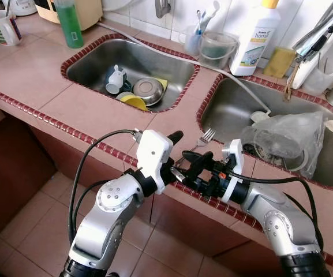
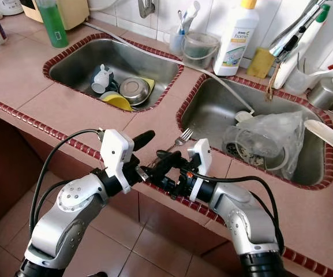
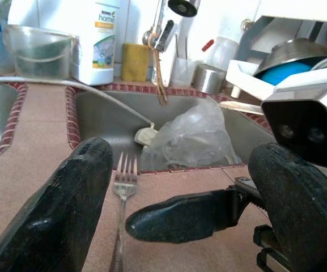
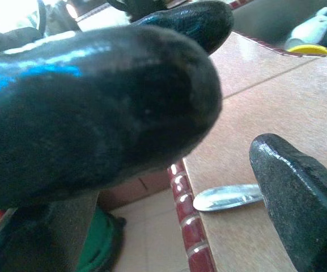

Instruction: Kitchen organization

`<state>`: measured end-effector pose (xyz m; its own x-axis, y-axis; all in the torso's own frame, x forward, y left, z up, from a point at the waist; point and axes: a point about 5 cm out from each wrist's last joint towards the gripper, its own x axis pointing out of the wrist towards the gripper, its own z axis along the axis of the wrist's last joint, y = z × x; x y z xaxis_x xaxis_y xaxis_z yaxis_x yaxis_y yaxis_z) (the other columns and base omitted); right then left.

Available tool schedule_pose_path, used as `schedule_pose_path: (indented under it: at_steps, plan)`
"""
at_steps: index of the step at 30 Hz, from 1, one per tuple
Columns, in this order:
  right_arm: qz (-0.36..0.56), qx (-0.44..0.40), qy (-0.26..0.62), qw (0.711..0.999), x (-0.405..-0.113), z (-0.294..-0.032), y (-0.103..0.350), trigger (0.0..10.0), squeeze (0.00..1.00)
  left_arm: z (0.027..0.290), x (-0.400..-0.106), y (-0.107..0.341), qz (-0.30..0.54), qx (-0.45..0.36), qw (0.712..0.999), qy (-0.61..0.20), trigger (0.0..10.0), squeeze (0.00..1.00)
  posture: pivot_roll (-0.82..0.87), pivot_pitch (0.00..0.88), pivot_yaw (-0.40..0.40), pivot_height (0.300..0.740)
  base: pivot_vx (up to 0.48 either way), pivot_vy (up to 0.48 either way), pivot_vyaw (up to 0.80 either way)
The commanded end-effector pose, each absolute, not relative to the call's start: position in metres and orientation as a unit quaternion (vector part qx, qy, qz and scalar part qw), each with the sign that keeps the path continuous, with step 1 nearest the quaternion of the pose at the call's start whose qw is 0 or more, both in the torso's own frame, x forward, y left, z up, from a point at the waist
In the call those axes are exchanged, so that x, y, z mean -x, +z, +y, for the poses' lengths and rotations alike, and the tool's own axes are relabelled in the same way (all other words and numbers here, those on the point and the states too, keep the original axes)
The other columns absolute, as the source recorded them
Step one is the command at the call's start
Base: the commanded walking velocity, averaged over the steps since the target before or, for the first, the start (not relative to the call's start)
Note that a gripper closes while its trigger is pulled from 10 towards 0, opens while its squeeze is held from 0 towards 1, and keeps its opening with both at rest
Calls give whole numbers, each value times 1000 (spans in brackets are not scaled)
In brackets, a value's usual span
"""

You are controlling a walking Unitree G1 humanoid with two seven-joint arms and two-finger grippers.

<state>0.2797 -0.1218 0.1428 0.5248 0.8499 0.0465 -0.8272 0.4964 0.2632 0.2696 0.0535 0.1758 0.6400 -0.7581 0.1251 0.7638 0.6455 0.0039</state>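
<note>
A steel fork (image 1: 202,139) lies on the pink tiled counter (image 1: 91,109) between the two sinks, tines toward the wall and handle toward the front edge. My left gripper (image 1: 175,156) hovers low at the handle end, open wide, and the fork (image 3: 123,182) lies between its fingers. My right gripper (image 1: 188,166) reaches in from the right at the counter edge, also open. One of its fingers (image 3: 177,216) sits between the left gripper's fingers. The fork's handle tip (image 4: 226,197) lies on the counter between the right gripper's fingers, which do not touch it.
The left sink (image 1: 85,63) holds a white cup, a steel bowl (image 1: 148,90) and a yellow plate. The right sink (image 1: 229,115) holds a clear plastic bag (image 1: 287,138). A detergent bottle (image 1: 255,37), a green bottle (image 1: 69,23) and a mug (image 1: 3,27) stand along the back.
</note>
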Motion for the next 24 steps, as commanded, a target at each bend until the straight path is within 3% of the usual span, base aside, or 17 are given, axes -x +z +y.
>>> schedule_pose_path:
  at_steps: [1, 5, 9, 14, 24]
  plan:
    - [23, -118, 449, 885, -279, -136, 151, 10000, 0, 62, -275, 168, -41, 18, 916, -398, 10000, 0, -72, 142, -35, 740, 0, 0, 0]
    - [29, -140, 419, 897, -279, -142, 149, 10000, 0, 71, -287, 176, -55, 41, 928, -366, 10000, 0, -77, 133, -33, 740, 0, 0, 0]
    - [40, -122, 419, 899, -278, -140, 142, 10000, 0, 82, -305, 197, -81, 113, 931, -336, 10000, 0, -90, 108, -22, 740, 0, 0, 0]
    - [37, -114, 422, 899, -284, -135, 145, 10000, 0, 81, -313, 213, -112, 98, 930, -336, 10000, 0, -89, 90, -20, 740, 0, 0, 0]
    - [-9, -95, 324, 941, -273, -153, 157, 10000, 0, 110, -332, 188, -60, 37, 960, -272, 10000, 0, -107, 89, -9, 740, 0, 0, 0]
